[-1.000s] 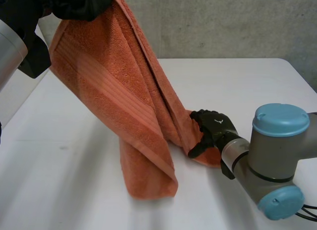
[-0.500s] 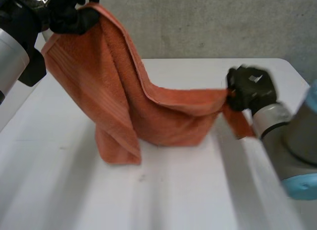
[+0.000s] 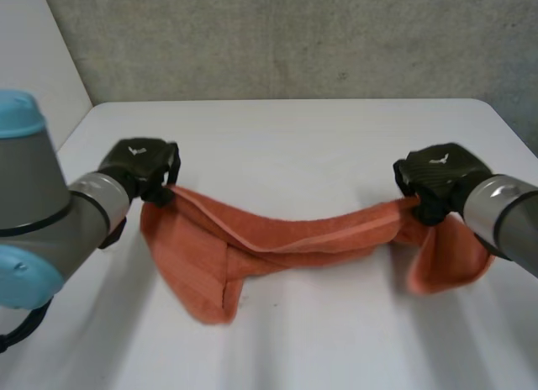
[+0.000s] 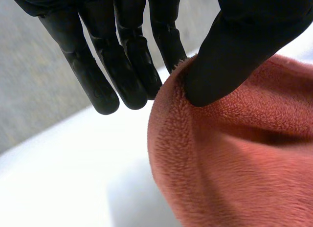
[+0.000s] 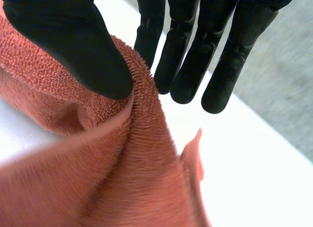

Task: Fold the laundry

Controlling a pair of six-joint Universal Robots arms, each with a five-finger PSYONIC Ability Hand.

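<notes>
With left hand (image 3: 139, 165) and right hand (image 3: 437, 176) each pinching a towel (image 3: 286, 239) end, draw apart evenly, then lay flat on worktop (image 3: 294, 129).

The towel (image 3: 277, 239) is plain orange-red, the table (image 3: 294, 129) white, left hand (image 3: 139, 163) and right hand (image 3: 437, 176) black, the upper-frame wall (image 3: 294, 37) mottled grey.

In the head view we can't see the pinched corners of the orange towel (image 3: 202, 255): the left hand (image 3: 139, 163) and right hand (image 3: 439, 173) cover them overhead.
</notes>
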